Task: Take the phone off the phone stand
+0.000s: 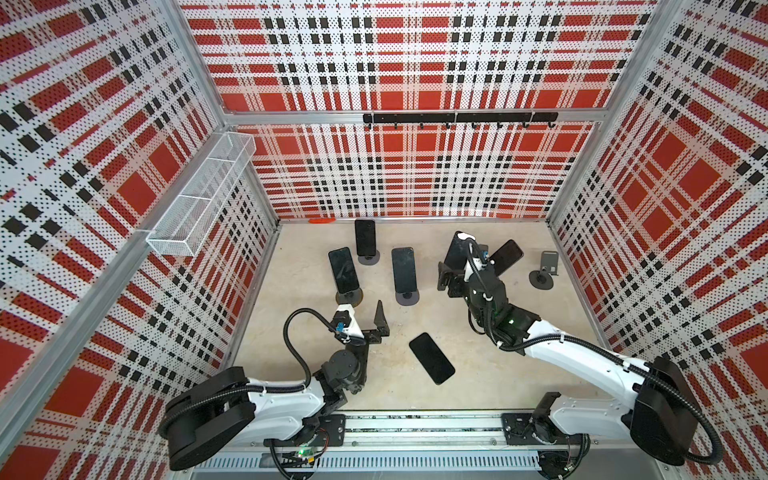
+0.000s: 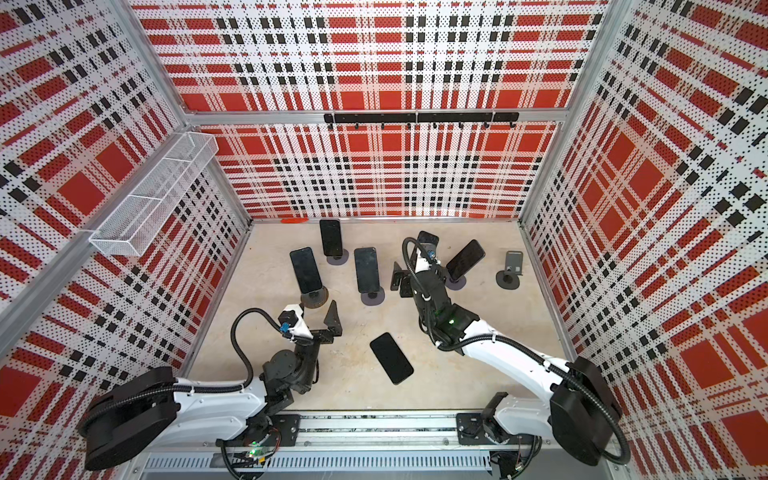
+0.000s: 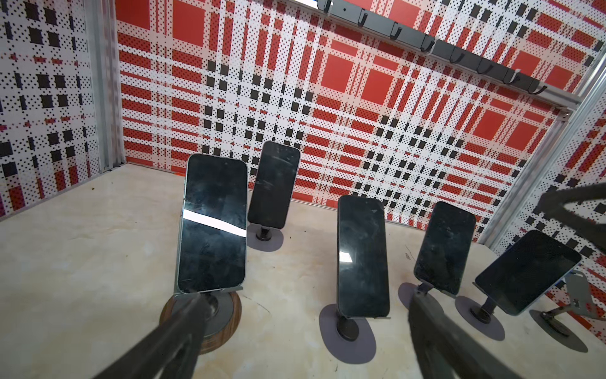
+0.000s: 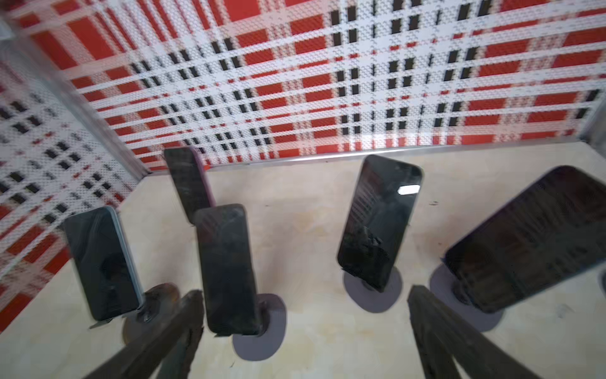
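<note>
Phone (image 1: 431, 358) lies flat on the table (image 1: 478, 386) between the arms, well apart from the empty stand (image 1: 548, 262) on the right. Left claw (image 3: 308, 302) and right claw (image 4: 305, 294) are both spread wide, holding nothing.

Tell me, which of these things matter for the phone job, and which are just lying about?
In the job:
- five phones propped on phone stands
- empty phone stand
- phone lying flat on the table
- left claw and right claw, both open

Just there:
- wall-mounted wire basket
- hook rail
</note>
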Controlling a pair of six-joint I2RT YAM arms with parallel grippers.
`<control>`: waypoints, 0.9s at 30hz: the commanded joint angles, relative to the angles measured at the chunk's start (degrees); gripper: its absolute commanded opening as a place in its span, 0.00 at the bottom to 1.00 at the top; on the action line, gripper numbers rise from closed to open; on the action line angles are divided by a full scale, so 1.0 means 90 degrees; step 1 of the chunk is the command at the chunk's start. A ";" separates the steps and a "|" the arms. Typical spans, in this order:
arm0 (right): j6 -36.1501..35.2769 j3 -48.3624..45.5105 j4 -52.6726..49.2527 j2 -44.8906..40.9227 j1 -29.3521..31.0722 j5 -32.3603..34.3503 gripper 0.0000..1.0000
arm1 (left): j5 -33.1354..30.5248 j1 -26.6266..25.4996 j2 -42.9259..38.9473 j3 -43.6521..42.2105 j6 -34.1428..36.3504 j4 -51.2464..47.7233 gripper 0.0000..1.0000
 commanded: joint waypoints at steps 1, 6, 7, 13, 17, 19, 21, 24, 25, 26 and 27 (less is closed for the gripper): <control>0.1362 0.0675 -0.2168 0.0279 -0.0398 0.0986 1.00 | -0.0101 0.0046 0.0061 0.0183 -0.0046 -0.0184 0.98; 0.3039 0.1701 -0.4162 0.0598 -0.0929 0.1495 1.00 | -0.0179 0.0048 0.0041 0.0203 -0.0073 -0.0264 0.98; 0.3341 0.1834 -0.4449 0.0641 -0.1061 0.1430 1.00 | -0.0092 0.0042 0.0022 0.0209 -0.0080 -0.0274 0.98; 0.4281 0.2535 -0.5409 0.1005 -0.1936 0.0897 1.00 | 0.0178 -0.0008 -0.0155 0.0111 -0.0162 -0.0343 0.98; 0.4320 0.3044 -0.5581 0.1374 -0.2422 0.0394 1.00 | 0.0056 -0.0043 -0.0175 0.0134 -0.0198 -0.0384 0.98; 0.4341 0.3342 -0.5797 0.1647 -0.2657 0.0219 1.00 | -0.0112 -0.0092 -0.0166 0.0121 -0.0242 -0.0396 0.98; 0.4278 0.3680 -0.5998 0.1951 -0.2767 0.0244 1.00 | -0.0149 -0.0112 -0.0156 0.0120 -0.0308 -0.0394 0.98; 0.4079 0.4218 -0.6219 0.2398 -0.2861 0.0202 1.00 | -0.0190 -0.0153 -0.0162 0.0140 -0.0253 -0.0392 0.98; 0.3977 0.4349 -0.6224 0.2527 -0.2886 0.0076 1.00 | -0.0265 -0.0163 -0.0163 0.0137 -0.0214 -0.0394 0.98; 0.3956 0.4425 -0.6187 0.2618 -0.2902 0.0017 1.00 | -0.0344 -0.0160 -0.0165 0.0130 -0.0205 -0.0396 0.98; 0.3945 0.4439 -0.6101 0.2672 -0.2902 -0.0024 1.00 | -0.0385 -0.0160 -0.0160 0.0130 -0.0202 -0.0400 0.98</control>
